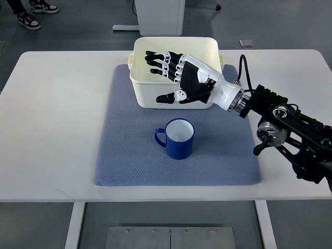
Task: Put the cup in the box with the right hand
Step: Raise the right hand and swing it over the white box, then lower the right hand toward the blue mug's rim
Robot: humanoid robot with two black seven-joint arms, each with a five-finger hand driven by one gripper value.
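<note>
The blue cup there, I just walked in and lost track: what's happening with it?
Nothing holds it right now. The blue cup stands upright on the grey mat, handle pointing to the picture's left, in front of the white box. The right hand is above the box with fingers spread and empty. The box looks empty too, so the cup is not yet placed. The left arm is out of view.

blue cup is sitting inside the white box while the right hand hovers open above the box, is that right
Not quite. The top view shows the blue cup standing upright on the grey mat, in front of the white box, not inside it. The rest holds: the right hand is over the box with its fingers spread, holding nothing.
</note>
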